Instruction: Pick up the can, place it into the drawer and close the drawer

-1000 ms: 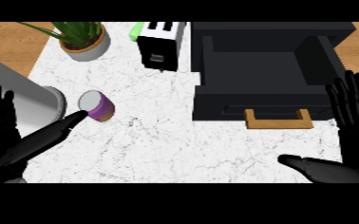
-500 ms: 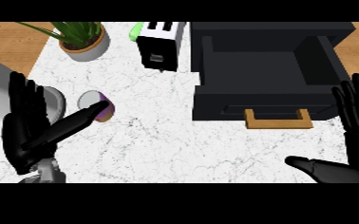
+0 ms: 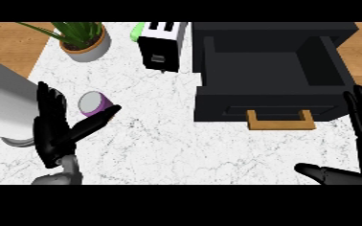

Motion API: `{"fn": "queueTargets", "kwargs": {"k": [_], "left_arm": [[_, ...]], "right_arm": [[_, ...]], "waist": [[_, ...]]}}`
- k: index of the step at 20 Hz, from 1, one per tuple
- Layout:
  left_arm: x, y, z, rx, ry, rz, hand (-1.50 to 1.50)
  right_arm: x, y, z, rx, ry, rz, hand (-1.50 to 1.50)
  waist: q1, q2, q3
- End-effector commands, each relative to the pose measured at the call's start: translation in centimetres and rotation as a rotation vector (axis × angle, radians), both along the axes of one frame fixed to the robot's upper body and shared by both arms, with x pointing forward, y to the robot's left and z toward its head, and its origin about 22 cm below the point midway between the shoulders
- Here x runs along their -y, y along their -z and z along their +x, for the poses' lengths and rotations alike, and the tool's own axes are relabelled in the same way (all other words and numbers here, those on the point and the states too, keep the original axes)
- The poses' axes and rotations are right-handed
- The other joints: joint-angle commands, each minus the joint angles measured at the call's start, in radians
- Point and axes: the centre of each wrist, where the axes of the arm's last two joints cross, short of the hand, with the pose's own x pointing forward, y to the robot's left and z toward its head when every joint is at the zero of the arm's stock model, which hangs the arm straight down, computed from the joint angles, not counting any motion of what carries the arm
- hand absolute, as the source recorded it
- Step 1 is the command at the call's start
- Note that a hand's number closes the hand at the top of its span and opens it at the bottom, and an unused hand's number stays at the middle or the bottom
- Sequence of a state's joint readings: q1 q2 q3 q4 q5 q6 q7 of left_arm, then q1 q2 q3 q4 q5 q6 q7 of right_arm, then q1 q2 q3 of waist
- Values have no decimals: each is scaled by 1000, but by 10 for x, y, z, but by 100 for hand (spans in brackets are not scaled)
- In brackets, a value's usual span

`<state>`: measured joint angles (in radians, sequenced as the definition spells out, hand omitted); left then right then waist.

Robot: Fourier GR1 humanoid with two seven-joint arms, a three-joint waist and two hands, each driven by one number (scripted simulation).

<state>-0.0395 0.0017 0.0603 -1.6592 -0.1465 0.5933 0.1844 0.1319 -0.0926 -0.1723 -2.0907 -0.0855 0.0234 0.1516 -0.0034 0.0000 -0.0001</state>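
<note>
A purple can (image 3: 94,103) with a grey top stands on the white marble counter (image 3: 170,143) at the left. My left hand (image 3: 53,129) is open just left of it, fingers straight up, thumb stretched toward the can's near side. The black drawer (image 3: 272,72) is pulled open at the right, its inside bare, with a wooden handle (image 3: 280,120) on its front. My right hand (image 3: 332,173) shows at the lower right edge, open, with its fingers (image 3: 354,110) along the right border.
A potted plant (image 3: 83,40) stands at the back left. A black and white toaster (image 3: 163,45) sits behind the counter's middle, a green object (image 3: 137,31) beside it. A grey curved object (image 3: 14,106) lies at the left edge.
My left hand has moved right, closer to the can, its fingers now upright and its thumb near the can. The right hand has shifted slightly.
</note>
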Motion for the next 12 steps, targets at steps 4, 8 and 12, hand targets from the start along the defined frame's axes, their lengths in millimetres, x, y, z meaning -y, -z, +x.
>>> {"fn": "queueTargets", "kwargs": {"k": [4,8,12], "left_arm": [[19,55,2,-21,-36,14,-150],[-15,72,6,-34,-81,-3,-150],[4,92,-6,-59,-85,-22,-150]], "right_arm": [[3,-11,-3,18,1,-3,-150],[23,-4,-18,2,22,-11,-150],[28,-20,-19,11,23,-14,-150]], "waist": [[-1,0,0],[-2,0,0],[-1,0,0]]}}
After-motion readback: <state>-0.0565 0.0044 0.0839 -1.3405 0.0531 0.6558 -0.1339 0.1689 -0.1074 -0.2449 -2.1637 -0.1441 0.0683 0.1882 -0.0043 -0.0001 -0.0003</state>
